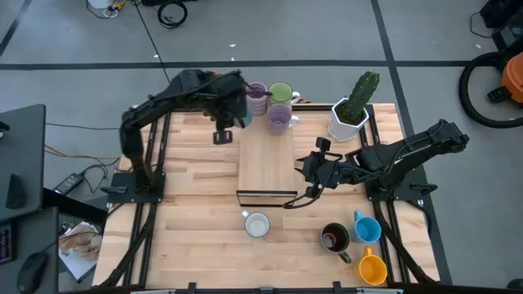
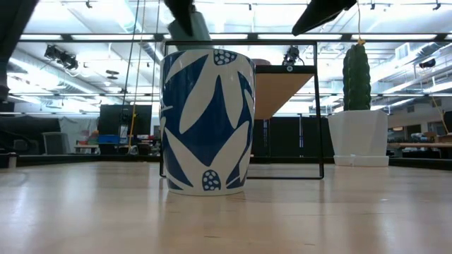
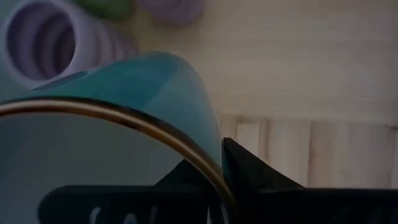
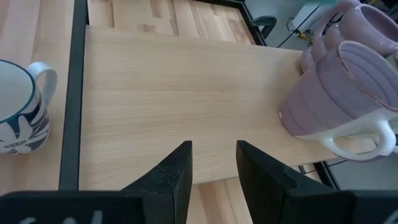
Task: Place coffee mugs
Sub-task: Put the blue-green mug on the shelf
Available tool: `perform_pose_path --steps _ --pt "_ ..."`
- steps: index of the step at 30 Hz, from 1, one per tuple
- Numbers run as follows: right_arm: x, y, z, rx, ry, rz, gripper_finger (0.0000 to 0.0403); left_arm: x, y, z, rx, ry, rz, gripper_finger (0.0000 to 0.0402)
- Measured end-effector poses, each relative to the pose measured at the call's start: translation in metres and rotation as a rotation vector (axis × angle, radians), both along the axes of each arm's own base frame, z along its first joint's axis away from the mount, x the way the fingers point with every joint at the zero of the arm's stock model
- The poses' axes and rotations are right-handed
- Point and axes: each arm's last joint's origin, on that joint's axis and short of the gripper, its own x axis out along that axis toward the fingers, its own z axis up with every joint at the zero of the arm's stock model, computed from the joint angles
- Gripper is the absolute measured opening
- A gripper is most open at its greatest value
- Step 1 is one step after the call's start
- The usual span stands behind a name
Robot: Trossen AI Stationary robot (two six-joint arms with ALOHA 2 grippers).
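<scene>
- Three mugs already stand at the far end of the raised wooden shelf (image 1: pixel 266 159) in the middle of the table (image 1: pixel 196 237): a lilac mug (image 1: pixel 257 95), a green mug (image 1: pixel 280 92) and a second lilac mug (image 1: pixel 279 119) just in front of them.
- The left claw (image 1: pixel 234 114) hovers over the far left corner of the shelf, just beside those three, clamped on a teal mug (image 3: pixel 124 124); the left wrist view shows the mug's gold rim pinned against a dark finger, with the lilac mug close by below.
- Judging by this, the fourth mug is about to be set down next to the group, so the task looks a little under half done.
- Four mugs wait on the near side of the table: a white-and-blue patterned mug (image 1: pixel 257 224) just in front of the shelf, and, well to the right, a brown mug (image 1: pixel 335 238), a blue mug (image 1: pixel 367 227) and an orange mug (image 1: pixel 372 269).
- The left arm reaches from its base at the left edge, bent high and stretched toward the far end.
- The right claw (image 1: pixel 313 170) hovers high at the shelf's right edge, arm folded in from the right; its fingers stand slightly apart and hold nothing.
- A cactus pot (image 1: pixel 349 121) stands off the shelf's far right corner.
</scene>
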Motion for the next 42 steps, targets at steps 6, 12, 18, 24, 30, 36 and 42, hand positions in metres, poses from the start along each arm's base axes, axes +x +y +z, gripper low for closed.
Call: perform_pose_path --steps 6,12,18,24,30,36,42 --pt "0.000 0.000 0.000 -0.001 0.002 -0.004 0.0130 0.021 0.005 -0.014 -0.033 0.020 -0.063 0.0034" --pt "0.000 0.000 0.000 -0.013 0.007 0.000 0.0130 0.024 0.008 -0.018 -0.047 0.027 -0.037 0.0034" --pt "0.000 0.000 0.000 -0.015 0.003 0.001 0.0130 0.034 0.010 -0.029 -0.082 0.049 -0.040 0.0034" --pt "0.001 0.001 0.001 -0.011 -0.010 0.004 0.0130 0.044 0.016 -0.044 -0.067 0.099 -0.031 0.0034" --pt "0.001 0.001 0.001 -0.012 -0.011 0.005 0.0130 0.046 0.024 -0.050 -0.068 0.113 -0.002 0.0034" --pt "0.001 0.001 0.001 -0.012 -0.011 0.006 0.0130 0.053 0.028 -0.061 -0.066 0.142 0.023 0.0034" --pt "0.001 0.001 0.001 -0.012 -0.011 0.006 0.0130 0.056 0.030 -0.065 -0.049 0.158 0.022 0.0040"
